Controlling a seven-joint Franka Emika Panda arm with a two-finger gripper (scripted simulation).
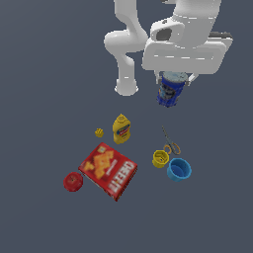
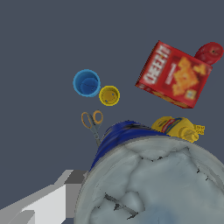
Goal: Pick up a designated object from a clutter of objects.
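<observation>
The designated object, a dark blue can [image 1: 171, 90] with white markings, hangs well above the floor under the white hand. My gripper [image 1: 173, 79] is shut on it, and the fingers are mostly hidden by the hand and the can. In the wrist view the can's pale silvery top [image 2: 153, 183] fills the near field, with the blue label [image 2: 118, 133] at its edge and one grey finger [image 2: 43, 203] beside it. The rest of the clutter of objects lies on the floor below.
On the floor lie a red cracker box [image 1: 108, 170], a yellow mustard bottle [image 1: 121, 129], a red fruit [image 1: 73, 181], a yellow cup [image 1: 160, 158], a light-blue cup [image 1: 179, 169], scissors [image 1: 170, 143] and a small yellow piece [image 1: 99, 132]. The arm's base [image 1: 126, 86] stands behind.
</observation>
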